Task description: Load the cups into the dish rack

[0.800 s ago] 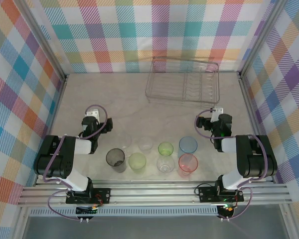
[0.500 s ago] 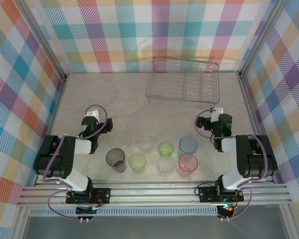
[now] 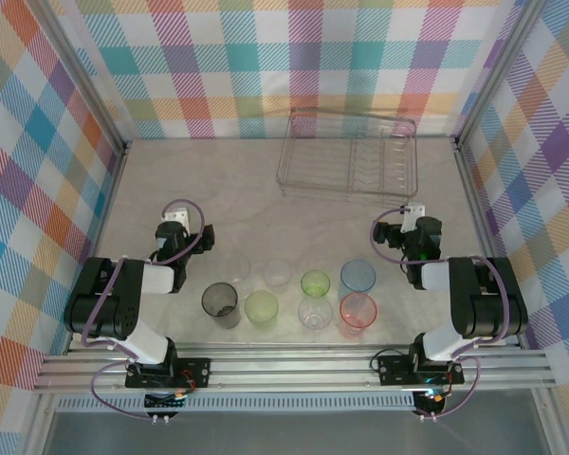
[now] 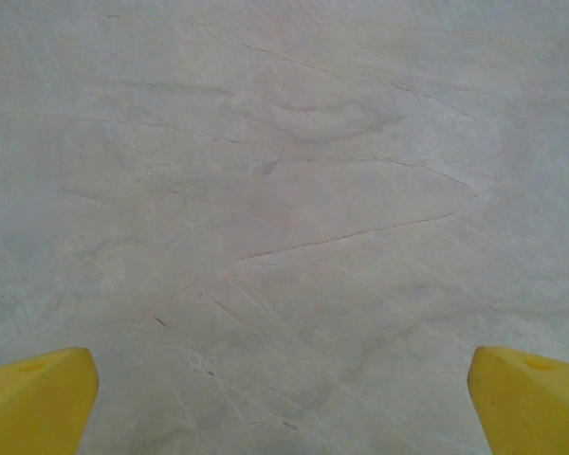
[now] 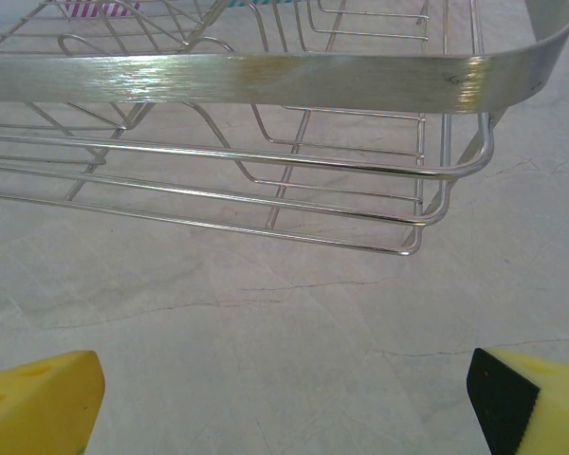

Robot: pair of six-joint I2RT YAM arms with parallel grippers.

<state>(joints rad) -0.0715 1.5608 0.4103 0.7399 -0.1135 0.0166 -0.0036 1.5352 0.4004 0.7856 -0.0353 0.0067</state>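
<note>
The cups [image 3: 315, 314] all stand upright on the table [image 3: 171, 171] at about 6 o'clock, close to the arms' bases. In the nearest row, from 9 o'clock across to 3 o'clock, are a smoky grey cup [image 3: 220, 303], a yellow-green cup [image 3: 262, 308], a clear cup [image 3: 315, 316] and a pink-red cup [image 3: 357, 313]. Just beyond them stand a second clear cup [image 3: 277, 275], a green cup [image 3: 315, 282] and a blue cup [image 3: 357, 276]. Farther out, the left gripper [image 3: 182, 237] sits at 9 o'clock of the table. In the left wrist view its yellow fingertips [image 4: 33, 398] are spread wide over bare marbled surface, holding nothing. The right gripper [image 3: 410, 237] sits at 3 o'clock, its fingertips [image 5: 38, 398] likewise wide apart and empty, with the rack's near corner ahead of it but not touching. Farthest off, at about 1 o'clock against the back wall, lies the dish rack [image 3: 346, 191], well apart from the cups.
</note>
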